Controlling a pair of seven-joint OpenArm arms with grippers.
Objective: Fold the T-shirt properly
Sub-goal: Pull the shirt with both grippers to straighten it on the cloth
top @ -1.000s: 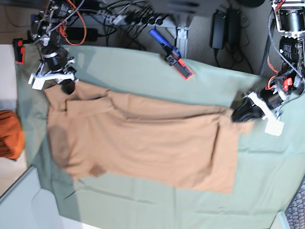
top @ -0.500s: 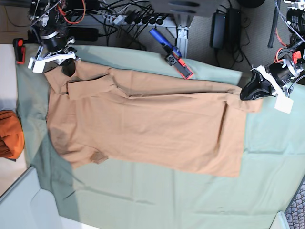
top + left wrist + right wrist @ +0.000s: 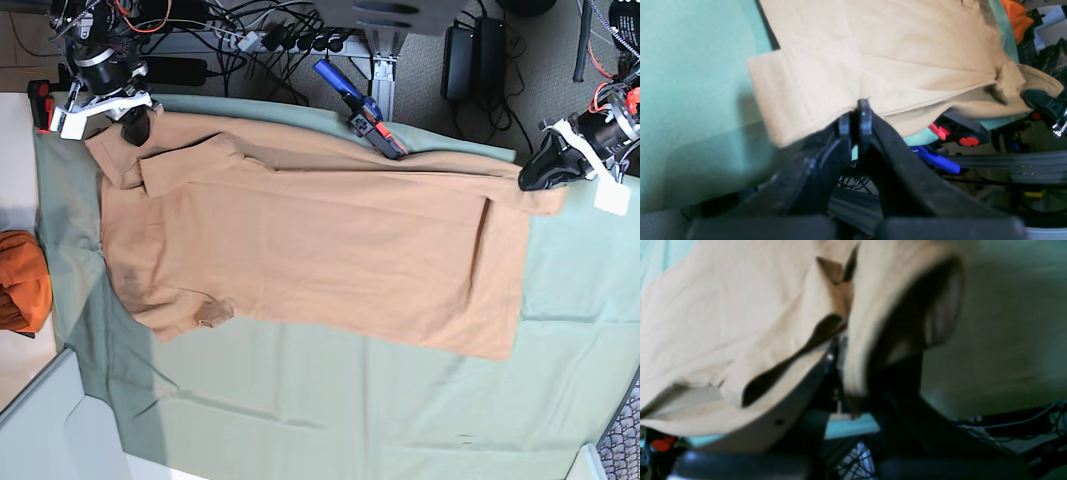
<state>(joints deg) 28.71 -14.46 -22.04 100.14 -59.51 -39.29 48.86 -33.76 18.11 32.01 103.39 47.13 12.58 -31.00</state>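
While the T-shirt (image 3: 310, 255) lies spread on the green cloth (image 3: 330, 410), we see both left fingers (image 3: 860, 115) and right fingers (image 3: 826, 360) pinched on its far edge.

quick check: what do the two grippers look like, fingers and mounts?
Both alike: the left gripper and right gripper have matte black fingers that taper to narrow tips, on white bracket mounts. Red and orange cables run above the right one.
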